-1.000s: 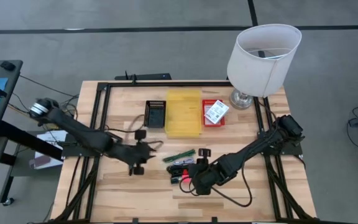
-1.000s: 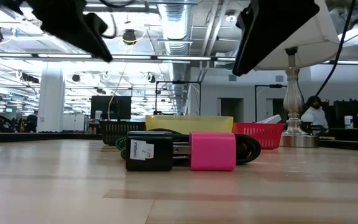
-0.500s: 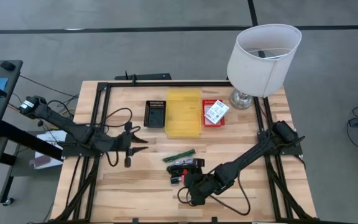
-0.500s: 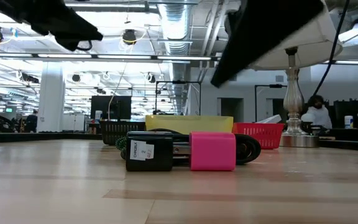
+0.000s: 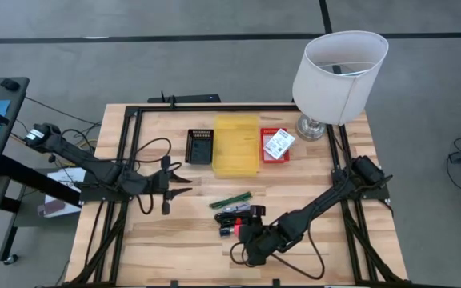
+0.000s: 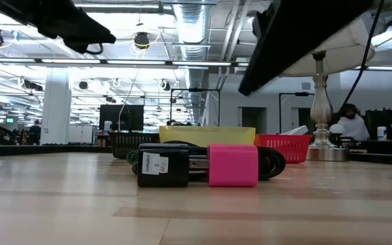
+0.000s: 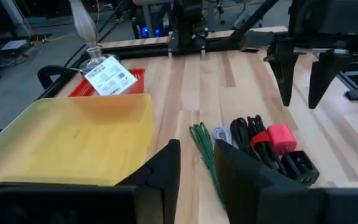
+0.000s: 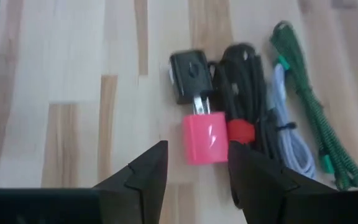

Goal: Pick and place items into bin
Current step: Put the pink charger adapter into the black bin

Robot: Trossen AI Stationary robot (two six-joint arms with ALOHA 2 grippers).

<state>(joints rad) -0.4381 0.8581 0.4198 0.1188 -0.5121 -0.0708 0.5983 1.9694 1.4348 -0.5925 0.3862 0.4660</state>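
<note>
my right gripper (image 8: 194,171) fingers apart just above the pink block (image 8: 205,138), black cord (image 8: 244,93) beside it and green cord (image 8: 306,102) apart from the black one, yellow tray (image 5: 236,145) well apart, left gripper (image 5: 184,183) narrow, holding nothing

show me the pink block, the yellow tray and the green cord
pink block (image 8: 205,138), right wrist view, middle of its top face
yellow tray (image 5: 236,164), high view, bare floor near its front edge
green cord (image 7: 205,157), left wrist view, midway along the strand
</note>
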